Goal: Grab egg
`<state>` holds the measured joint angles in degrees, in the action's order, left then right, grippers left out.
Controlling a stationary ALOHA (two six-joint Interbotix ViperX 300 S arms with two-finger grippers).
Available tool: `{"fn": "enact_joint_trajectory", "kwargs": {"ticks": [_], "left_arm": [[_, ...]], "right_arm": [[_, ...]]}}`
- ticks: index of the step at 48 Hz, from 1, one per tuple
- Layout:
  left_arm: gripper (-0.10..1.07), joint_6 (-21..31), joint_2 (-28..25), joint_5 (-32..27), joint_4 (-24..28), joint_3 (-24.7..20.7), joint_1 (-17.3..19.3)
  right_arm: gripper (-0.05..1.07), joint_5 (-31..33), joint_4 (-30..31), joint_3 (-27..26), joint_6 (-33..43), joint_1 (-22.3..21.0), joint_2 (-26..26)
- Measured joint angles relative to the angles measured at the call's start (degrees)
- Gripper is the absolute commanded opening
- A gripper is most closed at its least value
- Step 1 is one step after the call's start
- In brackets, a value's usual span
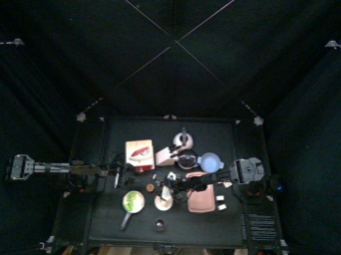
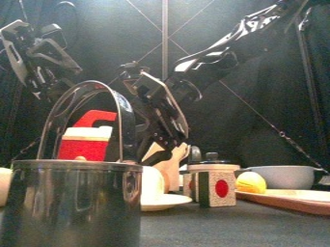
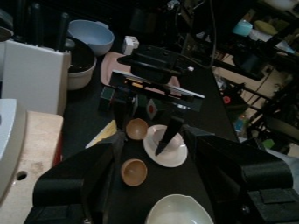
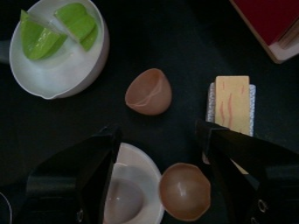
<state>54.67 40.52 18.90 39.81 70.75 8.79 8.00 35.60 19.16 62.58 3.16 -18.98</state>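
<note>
- Top: only the right arm reaches over the table's (image 1: 94, 214) middle, among many small things.
- Front: a big pot (image 2: 84, 198) hides the egg.
- Left wrist: the right gripper (image 3: 158, 79) hangs above a white saucer, beside two brown eggshell halves.
- Right wrist: its jaws stand wide apart, holding nothing. The egg (image 4: 149, 91) lies just ahead, beside a card (image 4: 232, 103). I think it should drop straight down and squeeze softly.
- The left gripper's jaws stand wide apart, holding nothing.

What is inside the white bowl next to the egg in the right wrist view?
The white bowl holds pale green chunks. Whatever lies beneath them is covered. The egg lies outside it, on the table.
</note>
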Motion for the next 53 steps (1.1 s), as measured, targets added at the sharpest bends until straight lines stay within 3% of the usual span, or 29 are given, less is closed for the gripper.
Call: {"fn": "enact_joint_trajectory", "kwargs": {"ticks": [6, 13, 19, 26, 31, 36, 41, 53], "left_arm": [[0.92, 0.0, 0.0, 0.0, 0.0, 0.0, 0.0], [0.92, 0.0, 0.0, 0.0, 0.1, 0.0, 0.0], [0.92, 0.0, 0.0, 0.0, 0.0, 0.0, 0.0], [0.92, 0.0, 0.0, 0.0, 0.1, -0.1, 0.0], [0.92, -0.1, 0.0, 0.0, 0.0, 0.0, 0.0], [0.92, -0.1, 0.0, 0.0, 0.0, -0.1, 0.0], [0.92, -0.1, 0.0, 0.0, 0.0, -0.1, 0.0], [0.92, 0.0, 0.0, 0.0, 0.1, 0.0, 0.0]], "right_arm": [[0.98, 5.0, -7.4, -0.8, 0.0, 0.1, 2.6], [0.98, 15.5, -21.1, -2.5, 0.1, 1.8, 5.8], [0.98, 20.6, -33.8, -4.7, 0.1, 3.5, 5.8], [0.98, 23.5, -41.1, -8.0, 0.5, 5.3, 3.9], [0.98, 28.7, -39.6, -11.0, 5.4, 6.5, 2.3], [0.98, 35.2, -32.3, -12.9, 12.7, 7.9, 2.2], [0.98, 35.2, -26.5, -13.3, 18.9, 8.7, 0.9], [0.98, 34.4, -25.1, -13.2, 20.0, 8.6, -2.9]]}}
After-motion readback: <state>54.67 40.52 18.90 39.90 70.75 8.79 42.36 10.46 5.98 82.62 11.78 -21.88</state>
